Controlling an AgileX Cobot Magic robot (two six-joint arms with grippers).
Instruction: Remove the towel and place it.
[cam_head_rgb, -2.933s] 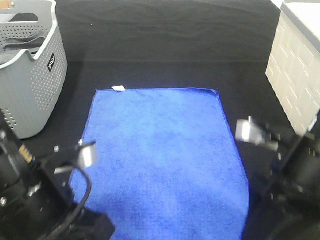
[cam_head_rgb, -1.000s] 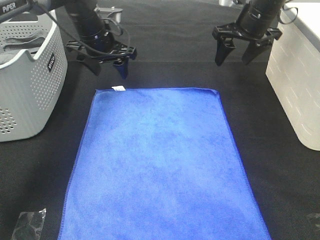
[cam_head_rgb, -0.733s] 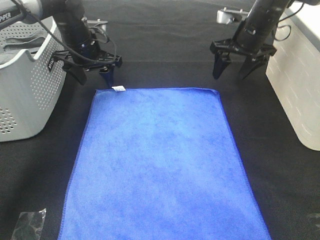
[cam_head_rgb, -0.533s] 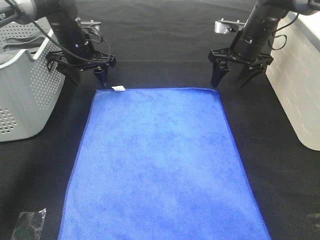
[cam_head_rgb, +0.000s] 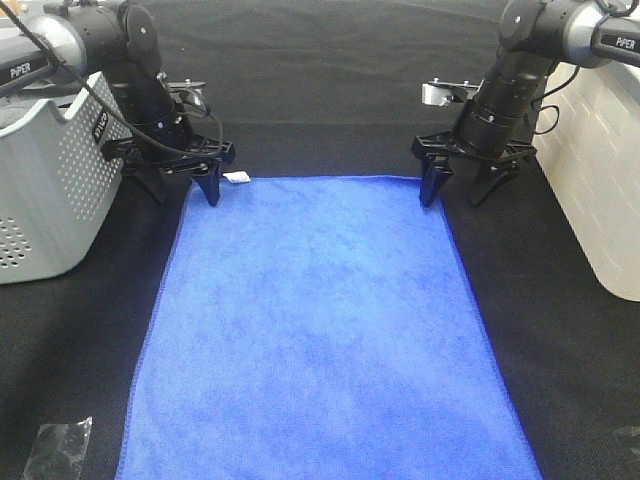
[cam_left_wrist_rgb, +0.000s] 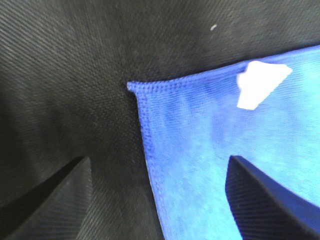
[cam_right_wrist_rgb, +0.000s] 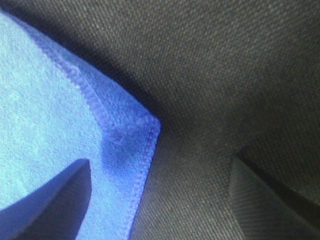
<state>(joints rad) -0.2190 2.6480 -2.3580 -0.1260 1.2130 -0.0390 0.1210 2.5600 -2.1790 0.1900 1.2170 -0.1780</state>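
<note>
1. Step in hand, as I judge it: the approach to the grasp. The towel (cam_head_rgb: 320, 330) lies flat and spread on the black cloth (cam_head_rgb: 330, 90), between the grey basket (cam_head_rgb: 50, 200) and the white bin (cam_head_rgb: 600, 170). No part of it is lifted yet.
2. My left gripper (cam_head_rgb: 186, 192) hangs over the far corner nearest the basket, jaws apart and empty. Its wrist view shows one finger (cam_left_wrist_rgb: 55, 200) over bare cloth and the other over blue, with the corner between them and the white tag (cam_head_rgb: 237, 178) just beside.
3. My right gripper (cam_head_rgb: 452, 195) straddles the other far corner the same way, jaws wide and holding nothing.
4. The next move, I reckon, is to lower both until the tips meet the cloth. Then I close on the two corners together, so the stitched hem does not slip out.
5. For room, the left arm works close to the basket wall and the right arm near the bin, while the middle is open. A small wrapper (cam_head_rgb: 55, 445) lies by the towel's near corner, well apart from both arms.
</note>
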